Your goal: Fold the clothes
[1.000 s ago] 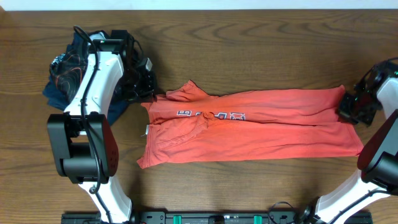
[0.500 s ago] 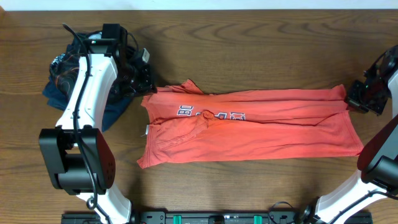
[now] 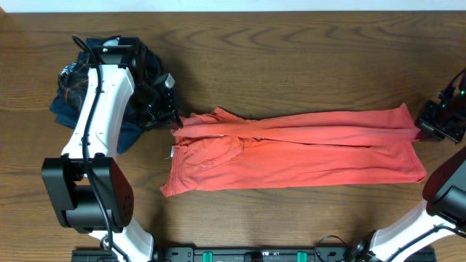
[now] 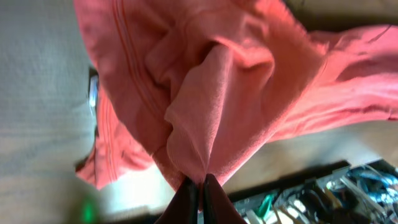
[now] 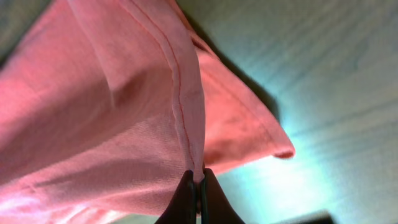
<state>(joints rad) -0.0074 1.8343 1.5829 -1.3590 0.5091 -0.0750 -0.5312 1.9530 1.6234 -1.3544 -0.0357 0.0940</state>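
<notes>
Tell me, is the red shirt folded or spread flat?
Partly folded: the T-shirt lies as a long doubled band, its ends pinched by the left gripper and right gripper.

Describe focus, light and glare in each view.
Overhead: sharp, evenly lit, soft shadows beside the shirt on the table. Left wrist: the cloth fills much of the frame, soft and blurred; the tabletop looks washed out. Right wrist: weave near the right gripper is crisp, whitish glare on the wood, a dark shadow along the shirt's edge.

Bare table (image 3: 291,65) behind and before the shirt (image 3: 306,149) (stretched across the middle), navy heap (image 3: 64,102) crowding far left, seemingly under the left arm (image 3: 98,109).
</notes>
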